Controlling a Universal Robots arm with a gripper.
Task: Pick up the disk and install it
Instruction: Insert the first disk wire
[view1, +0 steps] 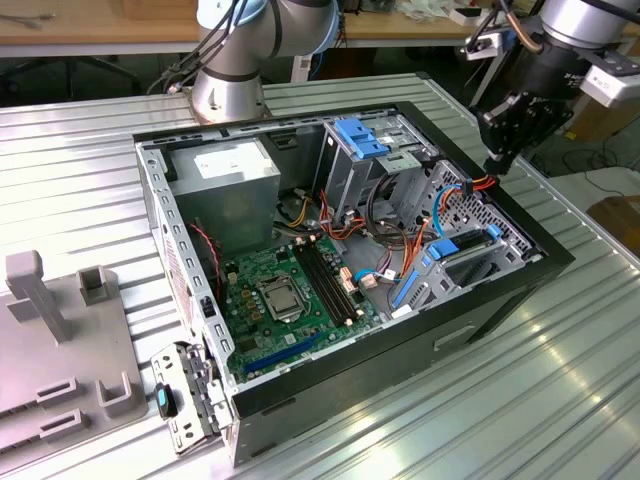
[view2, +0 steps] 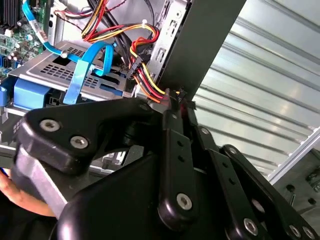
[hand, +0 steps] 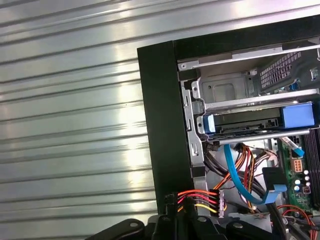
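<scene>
- Gripper is seen in the exterior view at the rim of an open computer case, toward the exterior view's right, carried by a black arm. The case is laid on its side on a ribbed metal table.
- Red and orange wires are seen running from the gripper's tip down into the case.
- The disk is lodged in the case corner just below the gripper, with its blue rails showing.
- A green circuit board is laid across the case floor.
- In the second wrist view the gripper is closed tight on the end of a bundle of red, yellow and black wires.
- A flat blue cable is draped over a perforated grey cage.
- In the first wrist view the disk is seated in a slot of the cage, a dark slab between blue end pieces, beside the black case frame.
- The gripper is pinched on the wires at the frame's edge, apart from the disk.
</scene>
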